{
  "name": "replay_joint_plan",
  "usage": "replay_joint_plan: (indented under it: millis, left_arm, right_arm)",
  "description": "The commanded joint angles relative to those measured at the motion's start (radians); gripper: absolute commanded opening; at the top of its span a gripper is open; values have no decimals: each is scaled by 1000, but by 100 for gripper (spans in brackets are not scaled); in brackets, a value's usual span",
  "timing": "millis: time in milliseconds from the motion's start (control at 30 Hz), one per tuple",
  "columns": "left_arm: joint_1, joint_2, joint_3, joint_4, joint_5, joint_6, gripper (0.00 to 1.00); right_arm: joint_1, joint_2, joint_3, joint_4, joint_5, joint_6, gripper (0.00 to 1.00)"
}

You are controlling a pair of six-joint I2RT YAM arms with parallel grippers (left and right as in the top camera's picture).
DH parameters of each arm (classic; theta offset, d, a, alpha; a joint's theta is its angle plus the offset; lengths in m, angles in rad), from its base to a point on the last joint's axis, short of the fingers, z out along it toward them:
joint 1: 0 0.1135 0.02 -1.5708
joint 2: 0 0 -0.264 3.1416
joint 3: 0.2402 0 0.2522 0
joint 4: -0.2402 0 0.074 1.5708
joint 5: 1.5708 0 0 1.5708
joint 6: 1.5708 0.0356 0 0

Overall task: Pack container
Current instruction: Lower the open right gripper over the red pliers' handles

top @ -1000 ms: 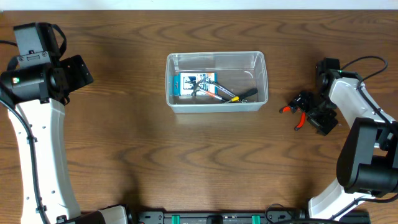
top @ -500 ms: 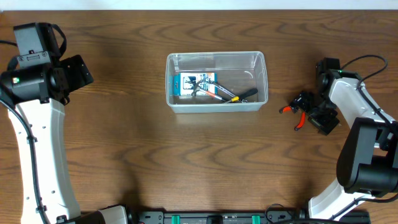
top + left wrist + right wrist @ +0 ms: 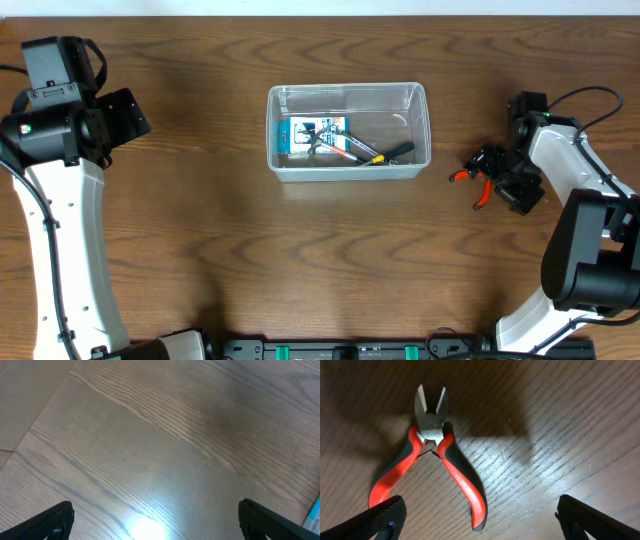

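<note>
Since my right gripper (image 3: 480, 532) hangs spread wide over the cutters (image 3: 433, 435), which lie flat on the table (image 3: 560, 435) well right of the container (image 3: 348, 87), I judge them a light, stiff tool with rubbery red handles that should not slip. Those handles splay apart and may spring, so I would pinch across both near the pivot, where they run closest. My left gripper (image 3: 156, 521) is spread too, over bare wood.

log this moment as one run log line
task: pack container | right pincer: open, by red-handled cutters on table, not gripping | left pincer: open, empty | container: holds box, tools
</note>
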Motion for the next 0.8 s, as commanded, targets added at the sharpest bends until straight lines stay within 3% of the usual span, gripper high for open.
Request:
replay_joint_plan:
  millis: [0,767]
  left_arm:
    - [4,2,2,1,-16,16,98]
    - [4,2,2,1,-16,16,98]
  right_arm:
    - [-7,13,6,-8,-4,-23,99]
    - [-16,13,-28,30,-9,-23,99]
